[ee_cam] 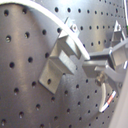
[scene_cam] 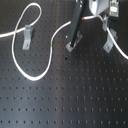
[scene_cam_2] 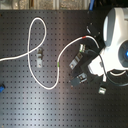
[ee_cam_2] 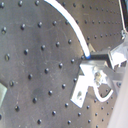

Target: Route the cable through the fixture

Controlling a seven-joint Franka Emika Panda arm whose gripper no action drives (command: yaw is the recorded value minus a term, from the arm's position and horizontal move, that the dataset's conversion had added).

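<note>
**Cable pinched at the gripper, looped past the left bracket**

You have the long thin white flexible cable [scene_cam: 31, 77] lying on the black perforated metal breadboard [scene_cam: 75, 105]. Take the grey metal bracket fixture [scene_cam: 26, 35] on the first exterior view's left as your landmark: the cable loops up and over it, drops past it, sweeps in a wide curve below it, then climbs away from it toward the arm. Along that climb you can see a small green band [scene_cam: 53, 46] on the cord.

In the second exterior view the same bracket [scene_cam_2: 39, 59] sits inside the loop, and the green band [scene_cam_2: 59, 65] shows on the rising stretch. This view gives you the short red mark [scene_cam_2: 86, 38] clearly, far from the bracket, close to the white robot arm body [scene_cam_2: 116, 35]. It also shows a small blue object [scene_cam_2: 1, 89] at the board's edge, on the far side of the bracket from the arm.

The gripper [ee_cam_2: 90, 58] closes on the cable: in the second wrist view the white cord runs straight into the dark fingertips and comes out again on the other side. The first wrist view instead shows you a second grey bracket [ee_cam: 62, 62] close up, the cable [ee_cam: 50, 15] arcing over it, and dark fingers [ee_cam: 107, 56] beside it.
</note>
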